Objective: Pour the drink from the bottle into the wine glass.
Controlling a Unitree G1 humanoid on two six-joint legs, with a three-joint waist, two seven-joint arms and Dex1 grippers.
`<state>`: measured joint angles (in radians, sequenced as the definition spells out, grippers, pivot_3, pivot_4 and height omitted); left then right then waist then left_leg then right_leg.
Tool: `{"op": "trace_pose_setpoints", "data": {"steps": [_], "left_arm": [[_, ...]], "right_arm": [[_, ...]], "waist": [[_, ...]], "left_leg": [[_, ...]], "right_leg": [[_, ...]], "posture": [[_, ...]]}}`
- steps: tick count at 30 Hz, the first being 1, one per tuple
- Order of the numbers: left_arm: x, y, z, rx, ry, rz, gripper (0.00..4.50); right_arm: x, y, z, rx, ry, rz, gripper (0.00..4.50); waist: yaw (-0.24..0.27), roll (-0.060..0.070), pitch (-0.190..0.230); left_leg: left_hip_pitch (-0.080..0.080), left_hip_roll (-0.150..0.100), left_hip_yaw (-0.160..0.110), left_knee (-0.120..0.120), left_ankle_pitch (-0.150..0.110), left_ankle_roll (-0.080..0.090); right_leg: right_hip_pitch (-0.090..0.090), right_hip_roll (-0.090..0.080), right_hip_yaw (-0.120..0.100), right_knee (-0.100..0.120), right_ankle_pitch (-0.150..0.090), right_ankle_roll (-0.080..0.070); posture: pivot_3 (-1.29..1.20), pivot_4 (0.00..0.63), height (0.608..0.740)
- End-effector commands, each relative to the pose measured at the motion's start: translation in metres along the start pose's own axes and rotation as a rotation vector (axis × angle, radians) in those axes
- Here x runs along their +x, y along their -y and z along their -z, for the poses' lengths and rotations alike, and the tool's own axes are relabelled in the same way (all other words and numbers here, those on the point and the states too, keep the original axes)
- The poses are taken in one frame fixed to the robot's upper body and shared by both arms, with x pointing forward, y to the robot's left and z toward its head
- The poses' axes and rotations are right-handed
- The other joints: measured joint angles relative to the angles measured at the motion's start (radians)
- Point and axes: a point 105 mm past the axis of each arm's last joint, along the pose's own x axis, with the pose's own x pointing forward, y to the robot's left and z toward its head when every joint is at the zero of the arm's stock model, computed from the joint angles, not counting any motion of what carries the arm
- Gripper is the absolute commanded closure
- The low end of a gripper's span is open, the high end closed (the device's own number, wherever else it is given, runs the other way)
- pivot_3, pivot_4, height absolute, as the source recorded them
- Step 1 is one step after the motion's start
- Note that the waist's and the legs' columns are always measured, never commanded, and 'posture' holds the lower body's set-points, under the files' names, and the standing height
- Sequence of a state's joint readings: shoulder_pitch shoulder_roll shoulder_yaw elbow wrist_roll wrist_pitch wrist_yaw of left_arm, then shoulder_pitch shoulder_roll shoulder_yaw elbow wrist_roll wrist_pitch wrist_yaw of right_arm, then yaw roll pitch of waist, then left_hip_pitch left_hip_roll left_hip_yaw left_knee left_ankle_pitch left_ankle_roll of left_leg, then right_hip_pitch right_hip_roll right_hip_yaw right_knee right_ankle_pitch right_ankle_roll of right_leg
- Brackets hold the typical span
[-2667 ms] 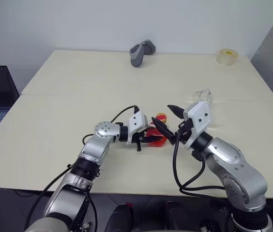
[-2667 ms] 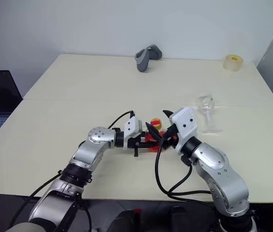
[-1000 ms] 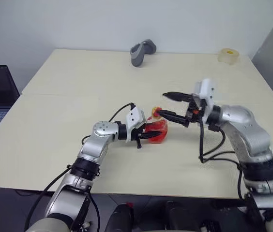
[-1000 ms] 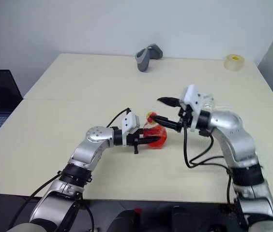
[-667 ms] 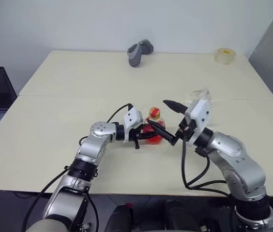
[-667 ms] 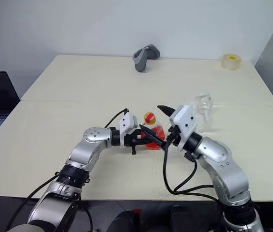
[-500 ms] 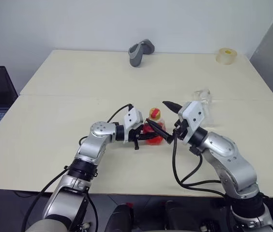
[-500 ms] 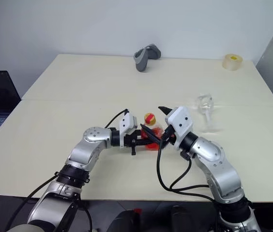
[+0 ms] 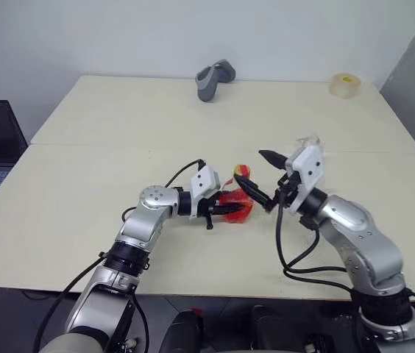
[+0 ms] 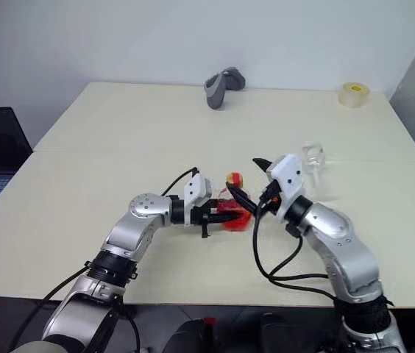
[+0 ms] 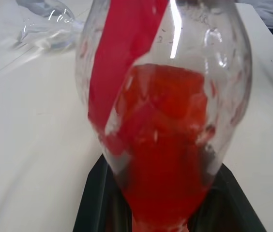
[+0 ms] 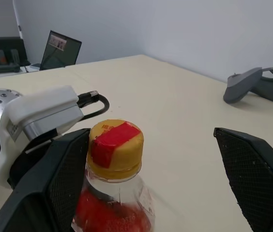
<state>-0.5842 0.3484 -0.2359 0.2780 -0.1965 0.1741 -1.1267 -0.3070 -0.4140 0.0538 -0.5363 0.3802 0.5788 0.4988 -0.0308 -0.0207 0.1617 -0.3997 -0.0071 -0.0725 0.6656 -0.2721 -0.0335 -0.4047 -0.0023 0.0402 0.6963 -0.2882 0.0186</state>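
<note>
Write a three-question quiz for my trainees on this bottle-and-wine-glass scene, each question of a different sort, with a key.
1. True or false: the cap is off the bottle.
2. Multiple choice: the left end effector is
A. open above the table
B. shut on the bottle's lower body
C. gripping the wine glass
3. Short answer: where does the wine glass stand relative to the right end effector?

Key
1. False: the yellow-red cap sits on the neck.
2. B
3. Behind it, farther back on the table, untouched. The right end effector is open, one finger beside the cap.
</note>
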Motion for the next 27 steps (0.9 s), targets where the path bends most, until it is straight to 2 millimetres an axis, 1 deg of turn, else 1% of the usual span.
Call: {"op": "trace_pose_setpoints", "data": {"steps": [1, 5, 8, 10, 14, 15, 17, 21, 25, 27], "left_arm": [[-0.005, 0.0, -0.013, 0.056, 0.033, 0.006, 3.61], [-0.005, -0.001, -0.014, 0.061, 0.034, 0.006, 3.71], [-0.005, -0.001, -0.014, 0.065, 0.034, 0.006, 3.71], [-0.005, -0.001, -0.014, 0.066, 0.034, 0.007, 3.71], [-0.004, -0.001, -0.014, 0.068, 0.032, 0.01, 3.71], [-0.004, -0.001, -0.014, 0.068, 0.031, 0.011, 3.71], [-0.004, -0.001, -0.014, 0.07, 0.03, 0.012, 3.71], [-0.004, -0.001, -0.014, 0.074, 0.03, 0.013, 3.71], [-0.004, -0.002, -0.014, 0.075, 0.029, 0.011, 3.71], [-0.004, -0.003, -0.014, 0.076, 0.029, 0.01, 3.71]], "right_arm": [[-0.022, 0.02, -0.014, -0.023, -0.003, 0.037, 0.2], [-0.023, -0.013, -0.02, 0.015, -0.019, -0.155, 0.2], [-0.014, -0.022, -0.024, 0.009, 0.003, -0.169, 0.2], [-0.005, -0.024, -0.027, 0.004, 0.03, -0.154, 0.2], [0.012, -0.018, -0.038, -0.002, 0.106, -0.094, 0.2], [0.014, -0.018, -0.038, -0.005, 0.109, -0.09, 0.2], [0.02, -0.014, -0.032, -0.027, 0.088, -0.07, 0.2], [0.021, -0.012, -0.022, -0.088, 0.046, -0.072, 0.2], [0.019, -0.018, -0.028, -0.083, 0.079, -0.103, 0.2], [0.02, -0.018, -0.028, -0.09, 0.073, -0.101, 0.2]], "waist": [[0.001, 0.0, 0.0], [-0.003, 0.0, 0.0], [-0.003, 0.0, 0.0], [-0.002, 0.0, 0.0], [-0.001, 0.0, 0.0], [-0.001, 0.0, 0.0], [0.0, 0.0, 0.0], [0.001, 0.0, 0.0], [0.0, 0.0, 0.0], [0.0, 0.0, 0.0]], "left_leg": [[0.0, 0.0, 0.0, 0.0, 0.0, 0.0], [0.001, 0.001, 0.0, -0.001, 0.0, 0.0], [0.001, 0.001, 0.0, -0.001, 0.0, 0.0], [0.001, 0.001, 0.0, -0.001, 0.0, 0.0], [0.001, 0.001, 0.0, 0.0, 0.0, 0.0], [0.001, 0.001, 0.0, 0.0, 0.0, 0.0], [0.0, 0.001, 0.0, 0.0, 0.0, 0.0], [0.0, 0.0, 0.0, 0.0, 0.0, 0.0], [0.0, 0.0, 0.0, 0.0, 0.0, 0.0], [0.0, 0.0, 0.0, 0.0, 0.0, 0.0]], "right_leg": [[0.0, 0.0, 0.0, 0.0, 0.0, 0.0], [0.0, 0.001, 0.0, 0.0, 0.0, 0.0], [0.0, 0.002, 0.0, 0.0, 0.0, 0.0], [0.0, 0.002, 0.0, 0.0, 0.0, 0.0], [0.0, 0.001, 0.0, 0.0, 0.0, 0.0], [0.0, 0.001, 0.0, 0.0, 0.0, 0.0], [0.0, 0.001, 0.0, 0.0, 0.0, 0.0], [0.0, 0.0, 0.0, 0.0, 0.0, 0.0], [0.0, 0.0, 0.0, 0.0, 0.0, 0.0], [0.0, 0.0, 0.0, 0.0, 0.0, 0.0]], "posture": [[0.0, 0.15, 0.74], [0.0, 0.15, 0.74], [0.0, 0.15, 0.74], [0.0, 0.15, 0.74], [0.0, 0.15, 0.74], [0.0, 0.15, 0.74], [0.0, 0.15, 0.74], [0.0, 0.15, 0.74], [0.0, 0.15, 0.74], [0.0, 0.15, 0.74]]}}
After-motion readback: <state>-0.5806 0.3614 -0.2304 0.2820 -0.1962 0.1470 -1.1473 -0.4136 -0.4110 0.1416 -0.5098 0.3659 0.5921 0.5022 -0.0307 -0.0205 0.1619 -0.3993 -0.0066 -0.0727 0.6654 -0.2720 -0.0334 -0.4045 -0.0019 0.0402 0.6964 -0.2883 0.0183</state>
